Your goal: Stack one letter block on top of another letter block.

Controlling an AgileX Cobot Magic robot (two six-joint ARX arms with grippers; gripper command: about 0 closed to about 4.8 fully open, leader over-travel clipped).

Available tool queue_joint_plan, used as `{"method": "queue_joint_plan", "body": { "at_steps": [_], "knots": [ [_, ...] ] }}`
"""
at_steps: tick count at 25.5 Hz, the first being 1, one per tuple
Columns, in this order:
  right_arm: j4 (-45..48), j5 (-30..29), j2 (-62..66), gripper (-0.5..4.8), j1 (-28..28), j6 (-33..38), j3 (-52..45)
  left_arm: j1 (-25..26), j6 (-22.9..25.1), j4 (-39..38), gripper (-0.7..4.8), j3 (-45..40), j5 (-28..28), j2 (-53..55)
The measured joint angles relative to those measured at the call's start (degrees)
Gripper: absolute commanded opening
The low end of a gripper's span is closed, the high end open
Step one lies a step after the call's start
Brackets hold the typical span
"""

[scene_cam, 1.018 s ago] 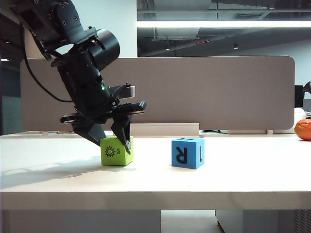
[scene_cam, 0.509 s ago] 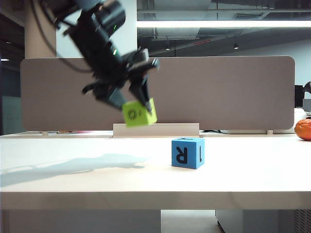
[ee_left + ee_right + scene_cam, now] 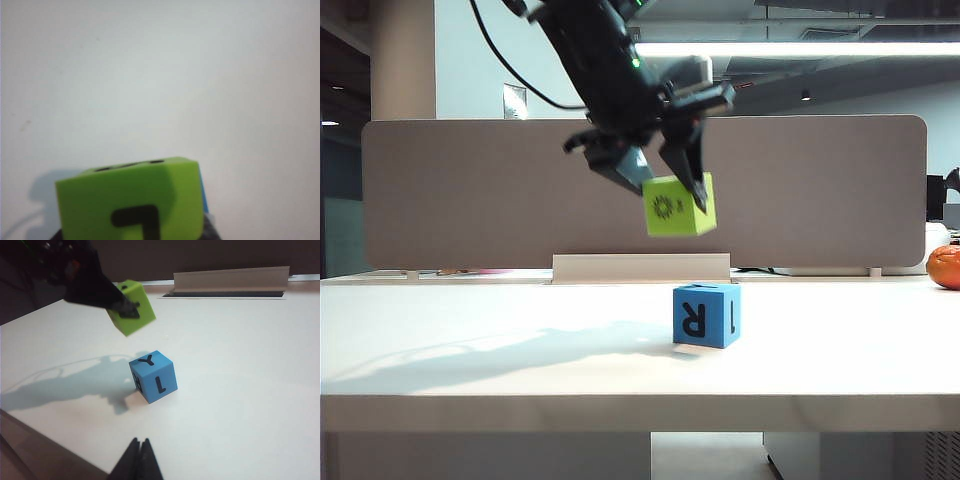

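The lime-green block [image 3: 679, 205], sun symbol shown, is clamped by the left gripper [image 3: 670, 182]. Below it, "R" and "1" are read on the blue block [image 3: 706, 314]. The right gripper [image 3: 138, 458] is seen closed, fingertips only

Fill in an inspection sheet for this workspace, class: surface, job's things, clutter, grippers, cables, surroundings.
Surface: plain white table, arm's shadow across it.
Job's things: lime-green cube with a sun symbol held in the air, tilted, above and slightly left of the blue cube marked R and 1, which rests on the table.
Clutter: orange round object at the far right edge.
Grippers: left gripper shut on the green cube; right gripper shut, raised above the table, empty.
Cables: black cable on the left arm.
Surroundings: grey partition panel behind the table.
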Motion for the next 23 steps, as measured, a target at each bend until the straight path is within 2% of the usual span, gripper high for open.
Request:
{"method": "queue_joint_plan", "body": {
  "at_steps": [13,21,23],
  "knots": [
    [0.02,-0.02,-0.02,0.0,0.0,0.0,0.0,-0.48,-5.38,0.66,1.79,-0.04,2.45,4.74],
    [0.02,-0.02,0.0,-0.01,0.0,-0.02,0.0,-1.18,-5.64,1.18,1.85,-0.02,2.67,5.05],
    [0.04,-0.02,0.0,0.0,0.02,0.0,0.0,-1.16,-5.64,1.22,2.08,-0.04,2.67,5.7]
  ]
}}
